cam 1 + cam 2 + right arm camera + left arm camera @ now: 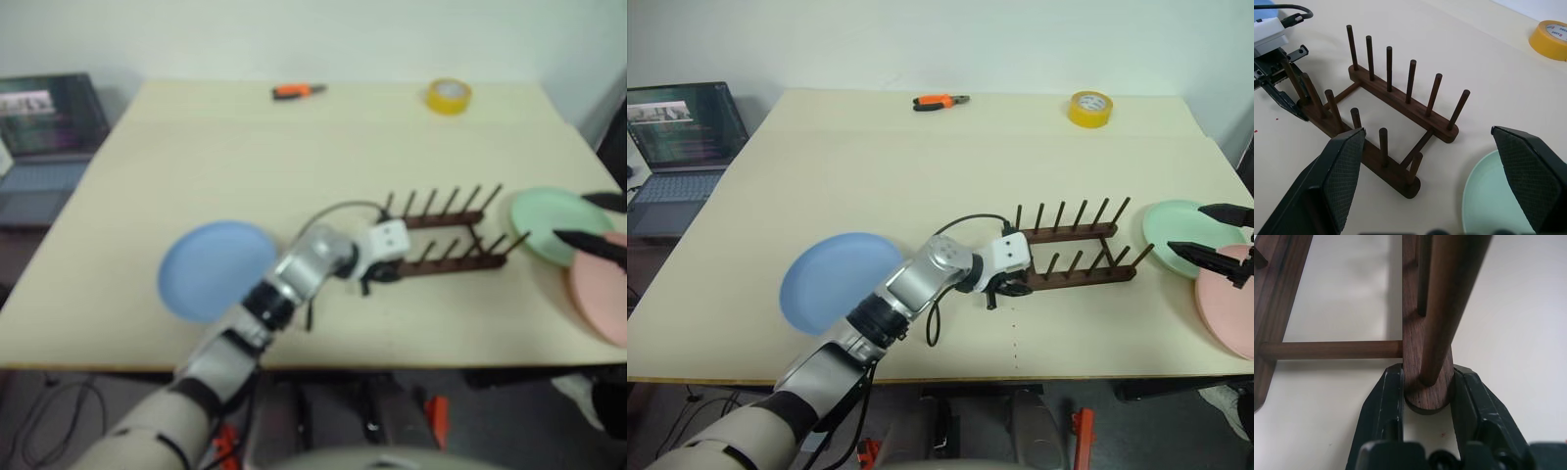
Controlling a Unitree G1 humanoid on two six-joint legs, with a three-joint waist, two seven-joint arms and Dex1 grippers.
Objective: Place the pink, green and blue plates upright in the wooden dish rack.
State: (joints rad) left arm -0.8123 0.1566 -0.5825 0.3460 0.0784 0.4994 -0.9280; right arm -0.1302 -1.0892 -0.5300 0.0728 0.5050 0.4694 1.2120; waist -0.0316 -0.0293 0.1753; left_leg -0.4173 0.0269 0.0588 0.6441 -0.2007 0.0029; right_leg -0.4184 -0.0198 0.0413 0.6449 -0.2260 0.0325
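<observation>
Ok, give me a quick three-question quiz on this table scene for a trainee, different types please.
1. True or false: a plate already stands in the wooden dish rack.
2. Which plate lies alone on the robot's left? A pink B green C blue
3. Fill in: the left pincer has its fingers either side of the end of one rack ____.

Key:
1. False; the rack holds no plate.
2. C, the blue plate; the green plate and pink plate lie at the right, where the right pincer hovers open.
3. rail.
</observation>
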